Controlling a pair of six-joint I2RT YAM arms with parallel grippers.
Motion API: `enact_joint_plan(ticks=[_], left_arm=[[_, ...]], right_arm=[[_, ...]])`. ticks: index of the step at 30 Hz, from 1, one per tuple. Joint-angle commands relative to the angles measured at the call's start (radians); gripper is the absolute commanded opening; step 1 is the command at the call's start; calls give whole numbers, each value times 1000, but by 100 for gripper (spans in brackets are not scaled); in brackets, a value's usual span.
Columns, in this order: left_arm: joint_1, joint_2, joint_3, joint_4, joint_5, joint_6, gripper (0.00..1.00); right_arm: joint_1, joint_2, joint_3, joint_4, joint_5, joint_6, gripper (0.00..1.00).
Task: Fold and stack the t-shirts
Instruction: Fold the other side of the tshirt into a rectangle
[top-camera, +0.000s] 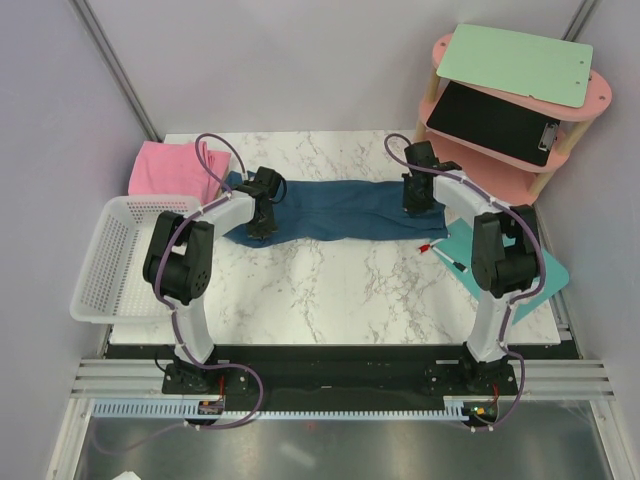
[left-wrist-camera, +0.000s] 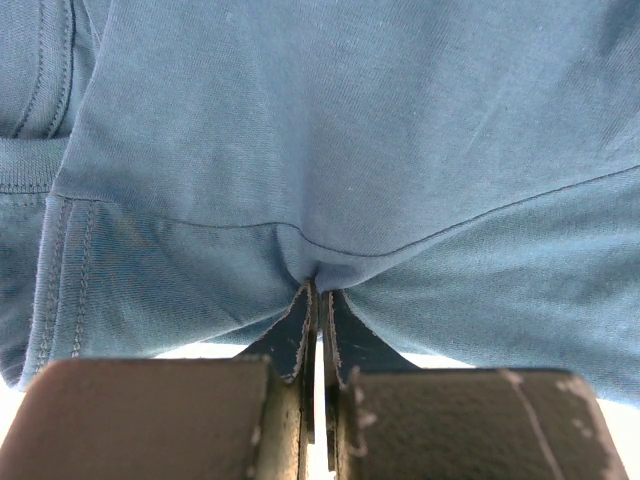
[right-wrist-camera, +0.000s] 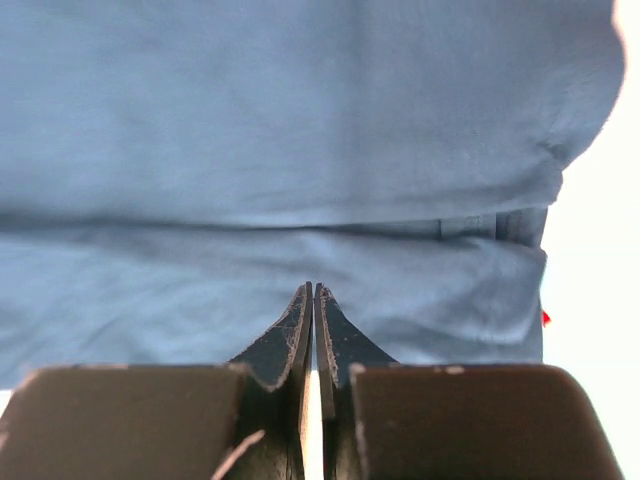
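Teal-blue t-shirt (top-camera: 340, 212) lies as a long, narrow band across the far half of the marble counter (top-camera: 330, 290), running left to right roughly parallel to the far edge; I have one claw at each end of it. My left gripper (top-camera: 262, 225) is down on the band's left end, and in its wrist view the fingers (left-wrist-camera: 300, 335) are pressed together with a pucker of blue cloth drawn in between their tips, close to a stitched seam; my right gripper (top-camera: 415, 205) is moving above the right end, and its wrist view shows its fingers (right-wrist-camera: 345, 345) squeezed to a hairline gap with their tips empty above the same cloth. The pink t-shirt (top-camera: 165, 167) sits in a folded bundle at the far left corner, apart from both claws; a white basket (top-camera: 100, 270) sits against the left edge of the counter, and a turquoise mat (top-camera: 540, 275) lies along the right edge behind my right arm.
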Motion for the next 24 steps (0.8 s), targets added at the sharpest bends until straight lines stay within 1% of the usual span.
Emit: enact_joint_plan(ticks=[1, 6, 10, 14, 24], left_arm=[[3, 35, -26, -16, -18, -29, 2], [3, 41, -27, -18, -19, -29, 2], [3, 49, -26, -18, -22, -30, 2], [3, 59, -27, -18, -22, -30, 2], [3, 66, -40, -16, -35, -27, 2]], right_arm=[[48, -123, -21, 38, -18, -32, 9], [95, -92, -45, 44, -97, -40, 9], [131, -39, -44, 44, -112, -41, 9], [138, 6, -41, 52, -105, -32, 9], [135, 51, -10, 67, 63, -18, 9]])
